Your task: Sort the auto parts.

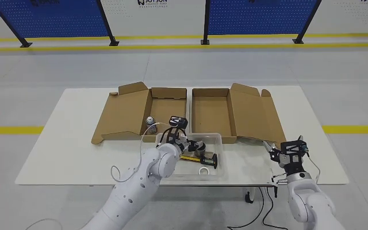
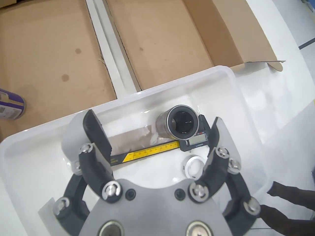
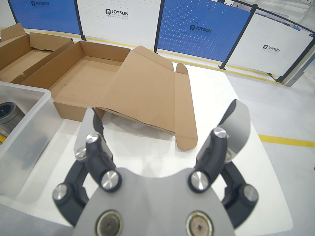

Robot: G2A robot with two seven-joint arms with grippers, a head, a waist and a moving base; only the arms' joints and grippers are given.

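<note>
The left gripper [image 2: 153, 121] hangs wide open over the clear plastic bin [image 2: 233, 82]. The steel linear bearing [image 2: 178, 125] lies below and beyond its fingers [image 2: 97, 133], touching neither, across the digital caliper [image 2: 157, 149]. The right gripper [image 3: 163, 114] gapes wide above the table [image 3: 221, 94].

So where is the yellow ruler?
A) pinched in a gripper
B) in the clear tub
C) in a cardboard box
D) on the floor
B: the yellow ruler lies flat on the bottom of the clear tub, next to a metal tube.
</note>
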